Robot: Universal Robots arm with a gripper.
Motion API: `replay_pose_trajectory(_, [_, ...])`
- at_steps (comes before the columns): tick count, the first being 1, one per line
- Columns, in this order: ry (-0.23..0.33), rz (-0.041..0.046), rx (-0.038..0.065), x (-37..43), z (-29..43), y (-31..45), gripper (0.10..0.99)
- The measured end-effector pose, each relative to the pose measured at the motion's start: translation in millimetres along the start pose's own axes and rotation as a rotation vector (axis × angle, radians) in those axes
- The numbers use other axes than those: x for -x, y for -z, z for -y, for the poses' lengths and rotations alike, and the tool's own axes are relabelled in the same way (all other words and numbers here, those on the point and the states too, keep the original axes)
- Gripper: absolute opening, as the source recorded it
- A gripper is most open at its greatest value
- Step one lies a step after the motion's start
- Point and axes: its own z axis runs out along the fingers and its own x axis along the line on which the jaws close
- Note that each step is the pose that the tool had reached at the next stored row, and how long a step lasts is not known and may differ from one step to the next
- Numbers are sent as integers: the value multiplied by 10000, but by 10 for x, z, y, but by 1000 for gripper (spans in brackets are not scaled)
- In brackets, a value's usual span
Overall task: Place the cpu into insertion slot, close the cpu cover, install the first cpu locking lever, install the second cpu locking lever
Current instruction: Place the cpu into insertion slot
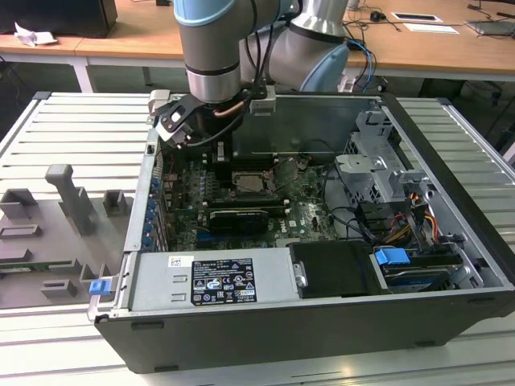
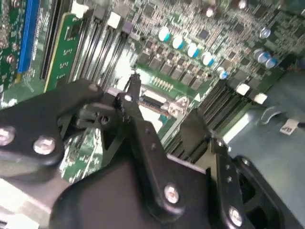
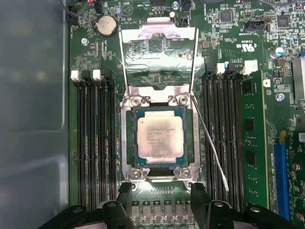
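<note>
On the exterior view's left you've got grey fixture blocks (image 1: 68, 201) sitting on the slatted tabletop (image 1: 72, 121), well apart from the work. Moving right, the open computer case (image 1: 322, 322) lies flat, and your arm (image 1: 211, 48) reaches down into its far-left part, above the green motherboard (image 1: 310, 205). In the first wrist view your end effector (image 3: 161, 195) is spread wide and holding nothing, its two black fingertips (image 3: 125, 191) hanging just off one edge of the insertion slot (image 3: 127, 143). The cpu (image 3: 160, 140) sits flat in that slot, pale top up, square to the rim. The cpu cover (image 3: 159, 32) stands open off the opposite edge, not over the chip. A thin wire locking lever (image 3: 212, 150) angles free beside the slot, across the memory slots (image 3: 224, 143). On the exterior view's right, the grey drive cage (image 1: 374, 161) sits inside the case.
</note>
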Motion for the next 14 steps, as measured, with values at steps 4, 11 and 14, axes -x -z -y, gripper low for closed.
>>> replay_pose_trajectory(4, [-3, -45, -1, -1, 19, 131, 604])
replay_pose_trajectory(11, [-4, -45, -1, -3, 10, 240, 604])
replay_pose_trajectory(14, [-3, -46, -1, -4, 5, 301, 604])
